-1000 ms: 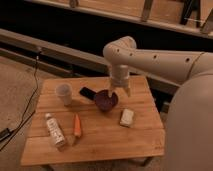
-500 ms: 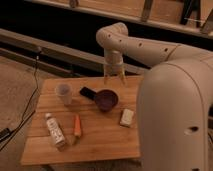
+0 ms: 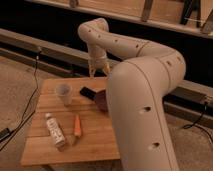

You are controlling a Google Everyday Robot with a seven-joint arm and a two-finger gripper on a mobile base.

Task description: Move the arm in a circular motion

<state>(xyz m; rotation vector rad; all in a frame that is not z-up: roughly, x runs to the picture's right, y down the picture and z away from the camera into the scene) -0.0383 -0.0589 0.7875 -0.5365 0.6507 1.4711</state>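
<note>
The arm is a thick beige-white tube with small dark screw holes. It fills the right of the camera view, rises from the bottom, bends at an elbow near the top and drops toward the table. The gripper hangs at its end, above the far edge of the wooden table, just behind a black flat object. It holds nothing that I can see.
On the table are a pale cup, a dark bowl partly hidden by the arm, a carrot and a white bottle. A cable trails on the floor at left. A dark rail runs behind.
The arm has swung left and farther from the camera. It now covers the right half of the table and hides the white item there. The gripper has moved to the table's far edge.
</note>
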